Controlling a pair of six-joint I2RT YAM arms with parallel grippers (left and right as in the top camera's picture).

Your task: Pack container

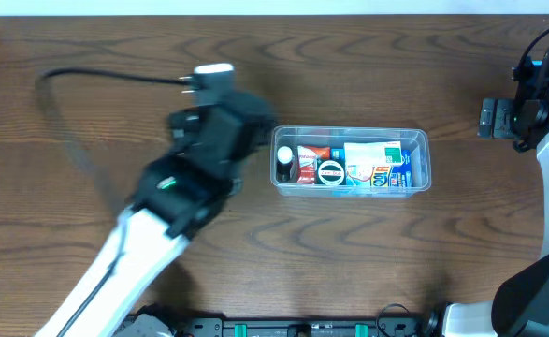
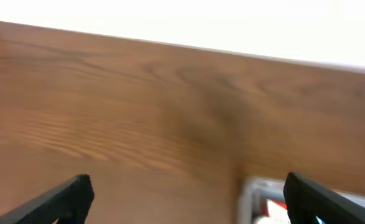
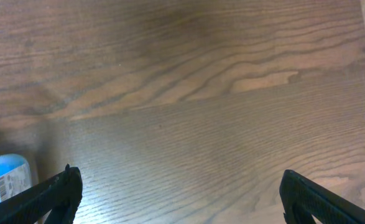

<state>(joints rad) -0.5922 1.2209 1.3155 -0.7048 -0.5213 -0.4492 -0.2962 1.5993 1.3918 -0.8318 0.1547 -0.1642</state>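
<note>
Likely lab: bare wood-grain table (image 1: pixel 368 271), two robot arms.

Clear rectangular plastic container (image 1: pixel 352 132) with rounded corners and a rim, sitting upright just right of the counter's middle, long sides running parallel to the far edge, holding small printed packages (image 1: pixel 379 163) side by side
</note>
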